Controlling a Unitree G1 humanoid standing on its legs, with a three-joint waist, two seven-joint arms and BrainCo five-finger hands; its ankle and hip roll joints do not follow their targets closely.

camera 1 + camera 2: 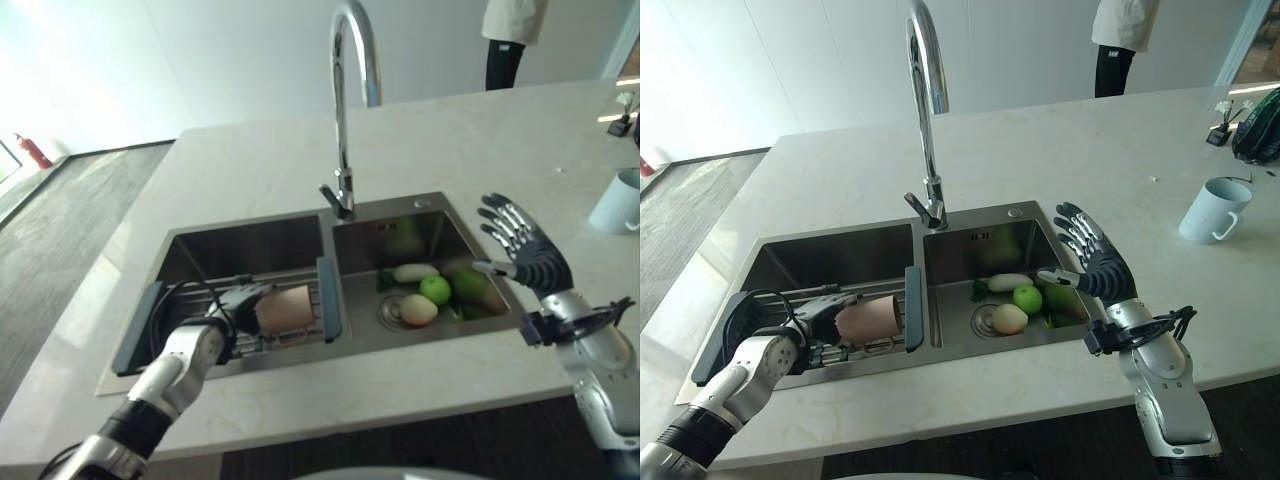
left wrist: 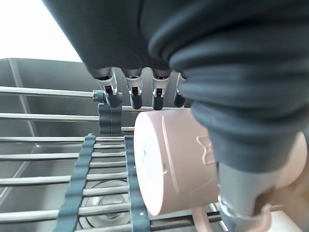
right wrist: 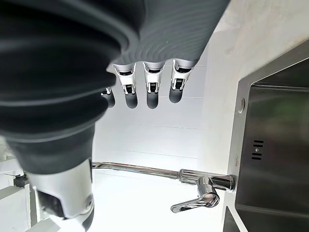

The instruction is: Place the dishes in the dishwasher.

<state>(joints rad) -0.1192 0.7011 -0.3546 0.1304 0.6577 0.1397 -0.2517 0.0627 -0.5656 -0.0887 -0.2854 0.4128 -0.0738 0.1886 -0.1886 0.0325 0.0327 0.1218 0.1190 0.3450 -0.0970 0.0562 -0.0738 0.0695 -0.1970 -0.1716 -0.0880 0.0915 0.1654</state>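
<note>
From my console, on the left, I see the left robot hand (image 1: 825, 312) down in the left basin of the stainless-steel double sink (image 1: 840, 250), over the wire roll-up drying rack with dark end bars (image 1: 325, 298) that spans it. Its fingers and thumb are open around the pale pink ceramic mug (image 1: 868, 319), which lies on its side on the rack's bars, one round end towards the divider; the left wrist view shows the fingertips (image 2: 136, 99) past the mug's far side and the thumb near its handle.

I judge the mug to be rigid, smooth and probably a little slick, moderately light, and breakable if it knocks steel. A body wrap looks safer than hooking the handle, and I would keep the lift slow so it does not roll in the grasp.

Moving right, the tall chrome gooseneck tap (image 1: 927, 110) stands behind the divider. The right basin holds a white radish-like vegetable (image 1: 1008, 282), a green apple (image 1: 1027, 299), a pale yellowish round fruit (image 1: 1009, 319) and some green leaves (image 1: 1066, 299).

The right robot hand (image 1: 1095, 258) hovers over that basin's right edge, fingers spread straight, holding nothing. Farther right on the pale stone desk (image 1: 1040, 160) sits a light blue-white mug with handle (image 1: 1214, 210). A person (image 1: 1118, 40) stands behind the desk. I cannot see a dishwasher.
</note>
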